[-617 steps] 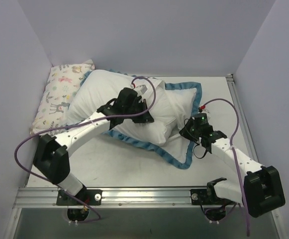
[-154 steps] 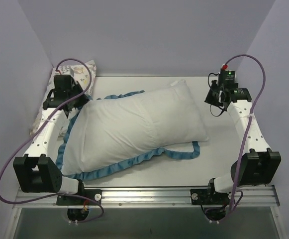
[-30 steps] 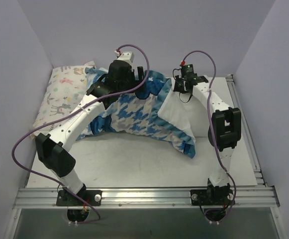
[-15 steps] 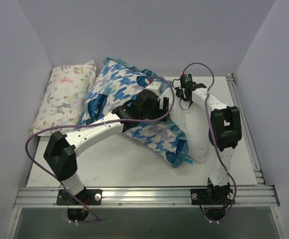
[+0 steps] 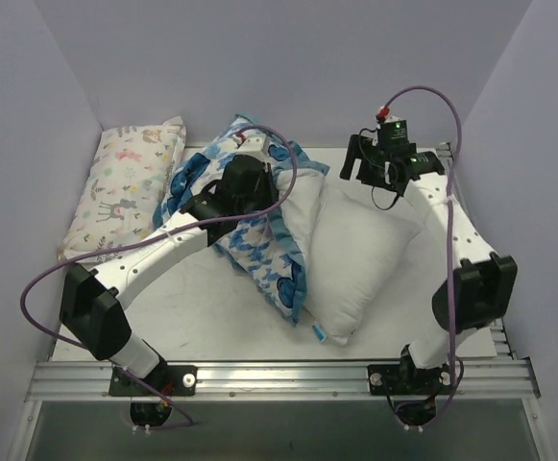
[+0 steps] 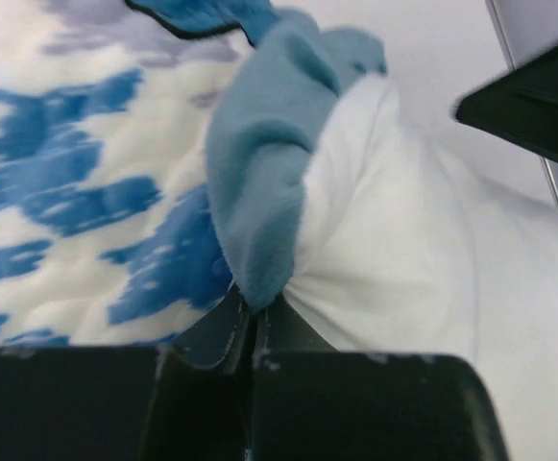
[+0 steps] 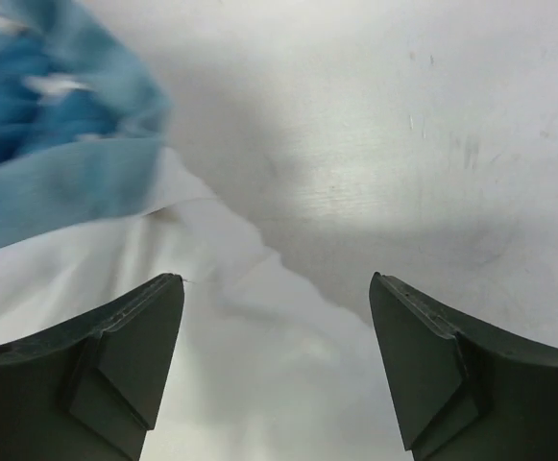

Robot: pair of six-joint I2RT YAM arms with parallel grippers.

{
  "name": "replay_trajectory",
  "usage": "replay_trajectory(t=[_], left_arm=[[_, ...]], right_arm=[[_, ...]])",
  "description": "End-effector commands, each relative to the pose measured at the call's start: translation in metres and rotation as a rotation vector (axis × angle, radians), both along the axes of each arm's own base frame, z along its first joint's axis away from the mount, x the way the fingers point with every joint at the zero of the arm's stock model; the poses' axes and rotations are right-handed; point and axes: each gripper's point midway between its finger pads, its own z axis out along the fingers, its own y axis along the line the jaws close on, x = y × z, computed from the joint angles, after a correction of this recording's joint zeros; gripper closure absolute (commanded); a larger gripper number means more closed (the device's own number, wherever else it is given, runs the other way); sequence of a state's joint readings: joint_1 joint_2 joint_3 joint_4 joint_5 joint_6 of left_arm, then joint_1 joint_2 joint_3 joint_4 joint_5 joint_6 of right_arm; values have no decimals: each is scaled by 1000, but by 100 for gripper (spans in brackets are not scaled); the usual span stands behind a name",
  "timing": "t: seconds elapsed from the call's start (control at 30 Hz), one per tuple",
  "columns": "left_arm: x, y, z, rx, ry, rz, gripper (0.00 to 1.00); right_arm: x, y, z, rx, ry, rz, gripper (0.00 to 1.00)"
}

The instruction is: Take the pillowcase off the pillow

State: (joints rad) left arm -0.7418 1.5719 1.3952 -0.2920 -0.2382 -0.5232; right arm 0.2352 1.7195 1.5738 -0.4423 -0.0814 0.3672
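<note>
Animal-print pillow (image 5: 125,187) on table (image 5: 206,317), far left

Pale lavender walls (image 5: 288,58) enclose a white table (image 5: 211,317) with a metal rail (image 5: 288,379) along its near edge.

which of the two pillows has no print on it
The large white pillow in the middle, beside the blue houndstooth pillowcase; the smaller pillow at the far left is covered in pastel animals.

A robotics laboratory test cell is shown. A white counter (image 5: 211,322) is boxed in by plain lavender walls (image 5: 288,67). An aluminium rail (image 5: 279,380) is fixed along its near edge, and a left arm (image 5: 163,252) and right arm (image 5: 456,240) are bolted there, trailed by purple cables (image 5: 423,89).
</note>
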Motion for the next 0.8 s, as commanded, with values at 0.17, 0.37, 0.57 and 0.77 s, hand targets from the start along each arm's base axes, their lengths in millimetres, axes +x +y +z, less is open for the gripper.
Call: replay_trajectory(t=[0.17,0.37,0.57,0.77], left_arm=[[16,13,36,-108,-62,-20,100],[35,28,48,-173,-43,-30,100],[47,25,46,-165,-20,-46,100],[62,42,53,-165,-23,4,100]], right_arm=[[-65,-4,116,67,-240,32,14],[-142,45,57,-18,-190,226,7],[-175,49,-39,-121,-43,222,0],[-164,38,-84,-245,48,164,39]])
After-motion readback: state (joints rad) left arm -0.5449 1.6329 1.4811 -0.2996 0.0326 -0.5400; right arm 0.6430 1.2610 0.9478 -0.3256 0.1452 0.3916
